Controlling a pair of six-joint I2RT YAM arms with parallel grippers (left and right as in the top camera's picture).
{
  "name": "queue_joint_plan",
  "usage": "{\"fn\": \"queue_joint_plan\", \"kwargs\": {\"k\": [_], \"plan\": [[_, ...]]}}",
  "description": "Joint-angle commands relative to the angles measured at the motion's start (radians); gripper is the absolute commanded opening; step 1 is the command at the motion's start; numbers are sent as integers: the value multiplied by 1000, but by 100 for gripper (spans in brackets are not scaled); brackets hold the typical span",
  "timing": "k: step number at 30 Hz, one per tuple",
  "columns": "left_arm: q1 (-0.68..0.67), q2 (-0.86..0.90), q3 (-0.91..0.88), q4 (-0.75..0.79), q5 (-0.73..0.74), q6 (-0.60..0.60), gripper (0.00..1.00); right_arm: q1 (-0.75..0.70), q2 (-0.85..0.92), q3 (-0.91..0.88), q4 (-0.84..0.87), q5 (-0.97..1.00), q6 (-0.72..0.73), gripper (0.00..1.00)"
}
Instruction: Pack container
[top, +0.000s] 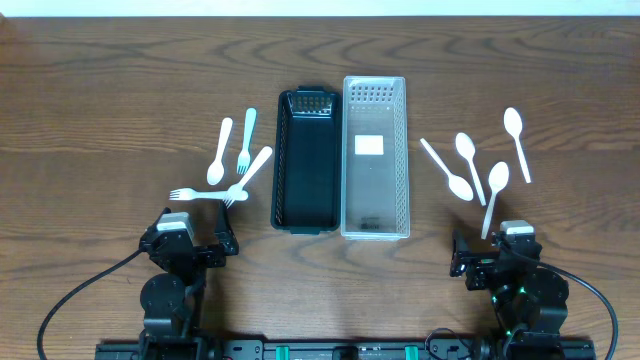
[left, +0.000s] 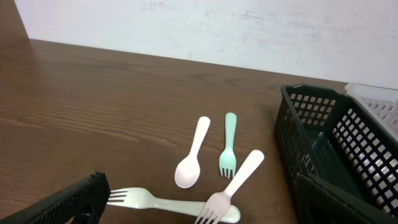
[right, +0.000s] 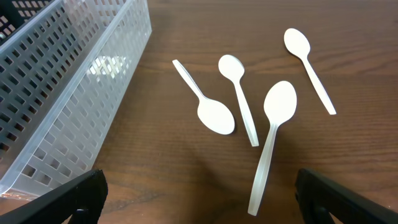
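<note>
A black basket (top: 305, 160) and a clear basket (top: 375, 155) lie side by side at mid-table. Left of them lie a white spoon (top: 220, 150), a teal fork (top: 247, 138), a pinkish fork (top: 250, 175) and a pale fork (top: 200, 194). Right of them lie several white spoons (top: 470, 165). My left gripper (top: 195, 240) is open and empty near the pale fork (left: 161, 201). My right gripper (top: 495, 255) is open and empty, just short of the nearest spoon (right: 270, 137).
In the left wrist view the black basket's wall (left: 311, 124) stands at right, with the pinkish fork (left: 233, 186) lying across the pale fork's handle. In the right wrist view the clear basket (right: 68, 93) fills the upper left. The table's front edge is behind both arms.
</note>
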Motion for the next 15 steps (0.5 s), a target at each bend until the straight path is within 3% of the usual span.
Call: {"fn": "queue_joint_plan", "kwargs": {"k": [1, 15], "plan": [[4, 5, -15, -36, -5, 13, 98, 7, -8, -5, 4, -8, 14, 99], [4, 5, -16, -36, -5, 13, 98, 7, -8, -5, 4, -8, 14, 99]]}}
